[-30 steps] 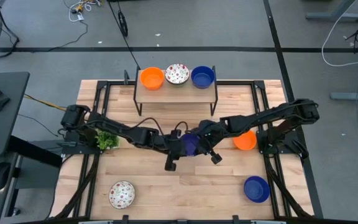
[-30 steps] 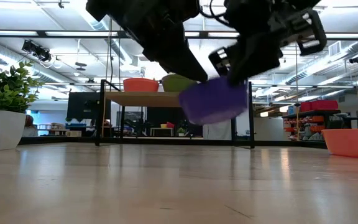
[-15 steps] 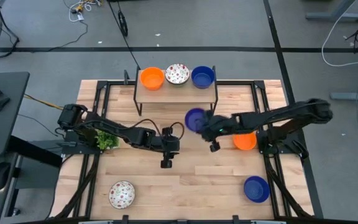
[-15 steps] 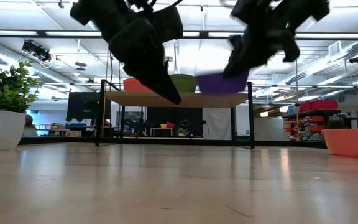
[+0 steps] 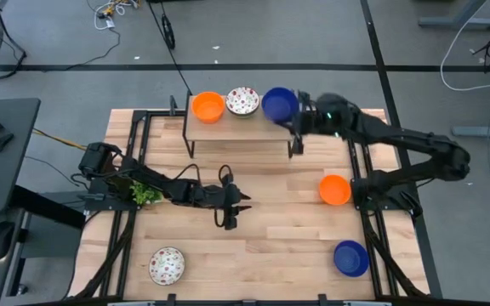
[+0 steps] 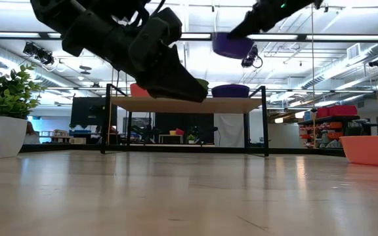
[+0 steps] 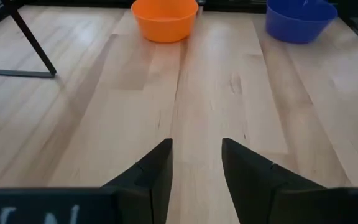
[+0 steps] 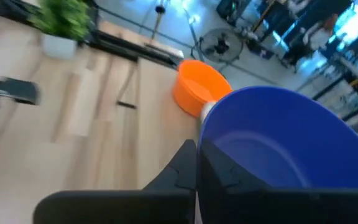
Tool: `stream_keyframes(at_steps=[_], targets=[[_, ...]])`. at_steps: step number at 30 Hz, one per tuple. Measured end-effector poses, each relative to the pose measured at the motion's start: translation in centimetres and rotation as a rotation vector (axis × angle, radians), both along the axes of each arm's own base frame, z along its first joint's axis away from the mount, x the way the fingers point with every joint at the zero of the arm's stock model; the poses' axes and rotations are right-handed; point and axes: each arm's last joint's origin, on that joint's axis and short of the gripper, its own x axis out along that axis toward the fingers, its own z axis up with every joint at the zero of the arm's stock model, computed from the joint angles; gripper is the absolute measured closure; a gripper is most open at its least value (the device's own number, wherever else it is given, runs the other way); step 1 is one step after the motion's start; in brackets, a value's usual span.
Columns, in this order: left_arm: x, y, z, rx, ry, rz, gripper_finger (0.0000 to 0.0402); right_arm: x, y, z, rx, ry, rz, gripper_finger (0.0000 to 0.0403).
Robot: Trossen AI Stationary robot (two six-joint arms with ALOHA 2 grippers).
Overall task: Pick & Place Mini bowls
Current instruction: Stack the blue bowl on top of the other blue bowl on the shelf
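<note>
My right gripper (image 5: 297, 117) (image 6: 254, 19) is shut on a blue mini bowl (image 5: 277, 104) (image 6: 233, 44) (image 8: 291, 143), high over the right end of the black-framed shelf (image 5: 196, 126). Under it another blue bowl (image 6: 231, 90) stands on the shelf, beside a speckled bowl (image 5: 242, 100) and an orange bowl (image 5: 208, 106). On the table stand an orange bowl (image 5: 335, 189) (image 7: 165, 18), a blue bowl (image 5: 350, 257) (image 7: 300, 18) and a speckled bowl (image 5: 167, 265). My left gripper (image 5: 237, 211) (image 7: 196, 144) hovers open over the table's middle. My right gripper holds the blue bowl by its rim (image 8: 211, 140) on the side toward the table's right. One finger (image 8: 188, 168) lies against the outside of the wall; the other is inside the bowl. The bowl is lifted clear and roughly upright above the shelf.
A small green plant in a white pot (image 5: 146, 191) (image 6: 2, 115) stands at the table's left, close under my left arm. The shelf's black legs (image 6: 109, 121) stand on the far half of the table. Bare wood (image 5: 262, 255) lies between the near bowls.
My right gripper has carried the blue bowl from the table's middle up and toward the far edge, until it hangs over the shelf's right end. My left gripper, which was next to the bowl, has parted from it and stays low over the middle.
</note>
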Motion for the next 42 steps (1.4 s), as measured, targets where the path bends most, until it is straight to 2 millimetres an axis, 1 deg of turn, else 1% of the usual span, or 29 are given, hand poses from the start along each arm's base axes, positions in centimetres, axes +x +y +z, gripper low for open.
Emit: stream_keyframes(at_steps=[3,7,10,13,25,32,36,42], targets=[[0.0,0.0,0.0,0.0,0.0,0.0,0.026,0.7,-2.8,-0.4,0.031,0.038,-0.022,0.0397],[0.0,0.0,0.0,-0.001,0.004,-0.002,0.026,1.2,-5.7,-2.0,0.078,0.091,-0.074,0.0397],[0.0,0.0,0.0,-0.001,0.005,-0.003,0.0259,1.2,-7.1,-2.8,0.104,0.107,-0.116,0.0397],[0.0,-0.2,-0.1,0.003,0.006,-0.009,0.026,1.1,-8.0,-3.3,0.135,0.114,-0.122,0.0397],[0.0,-0.2,0.0,-0.001,0.005,-0.008,0.0259,1.7,-9.0,-4.8,0.197,0.135,-0.138,0.0397],[-0.1,-0.2,0.0,-0.001,0.005,-0.009,0.0259,1.7,-9.1,-5.0,0.217,0.136,-0.148,0.0395],[-0.1,-0.2,0.0,-0.001,0.005,-0.009,0.0259,1.7,-9.0,-5.0,0.227,0.138,-0.154,0.0381],[-0.1,-0.2,0.0,-0.001,0.005,-0.009,0.0259,1.7,-9.0,-5.1,0.249,0.137,-0.165,0.0346]])
